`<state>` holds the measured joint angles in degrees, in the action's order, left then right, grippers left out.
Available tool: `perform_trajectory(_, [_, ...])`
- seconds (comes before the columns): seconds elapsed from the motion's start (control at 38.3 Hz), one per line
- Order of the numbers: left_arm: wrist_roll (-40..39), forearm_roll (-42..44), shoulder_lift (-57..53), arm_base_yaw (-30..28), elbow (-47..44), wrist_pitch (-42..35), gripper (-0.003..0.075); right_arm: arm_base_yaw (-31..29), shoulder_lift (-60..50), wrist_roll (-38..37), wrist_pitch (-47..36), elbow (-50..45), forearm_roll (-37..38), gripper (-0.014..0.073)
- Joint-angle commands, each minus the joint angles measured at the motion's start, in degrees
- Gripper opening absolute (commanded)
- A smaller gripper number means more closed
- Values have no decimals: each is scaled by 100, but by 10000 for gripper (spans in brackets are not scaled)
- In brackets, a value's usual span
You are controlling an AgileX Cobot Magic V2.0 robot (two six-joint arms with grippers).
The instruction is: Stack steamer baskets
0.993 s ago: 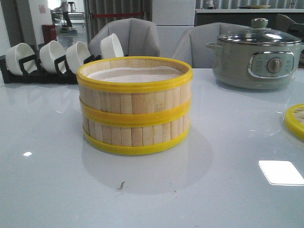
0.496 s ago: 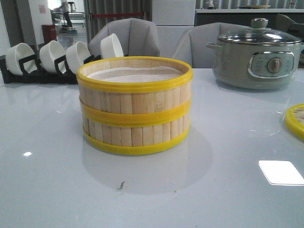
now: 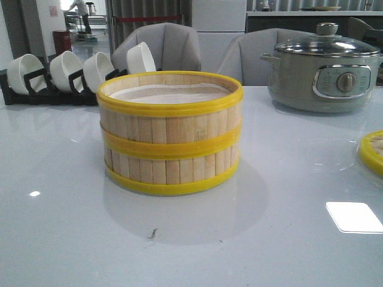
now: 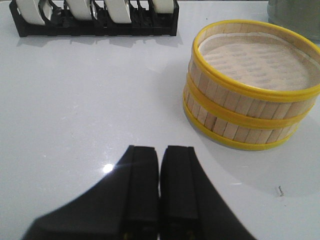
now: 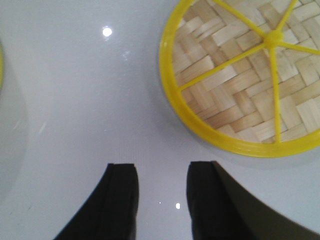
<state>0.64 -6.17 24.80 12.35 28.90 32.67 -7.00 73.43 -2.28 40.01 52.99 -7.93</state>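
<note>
Two steamer baskets stand stacked in the middle of the table, yellow rims aligned, white liner showing in the top tier. They also show in the left wrist view. The woven-bamboo lid lies flat on the table; only its yellow edge shows at the right border of the front view. My left gripper is shut and empty, above bare table, apart from the stack. My right gripper is open and empty above the table, just short of the lid's rim. Neither gripper shows in the front view.
A black rack of white ceramic bowls stands at the back left, also in the left wrist view. A grey-green electric pot with a glass lid stands at the back right. Grey chairs stand behind the table.
</note>
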Motion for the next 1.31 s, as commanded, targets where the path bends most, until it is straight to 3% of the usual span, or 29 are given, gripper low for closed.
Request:
perform_trajectory(0.0, [-64,-19,26,-4,162,-483,83,-353,206,-2,-337,409,48,359])
perform_trajectory(0.16, [-64,-19,26,-4,162,-483,83,-731,848,-2,-358,985,140,330])
perform_trajectory(0.44, [-64,-19,26,-4,162,-483,83,-783,1825,-2,-104,1946,601,330])
perform_trajectory(1.28, [-64,-19,26,-4,162,-483,83,-916,2590,-2,-297,2101,704,330])
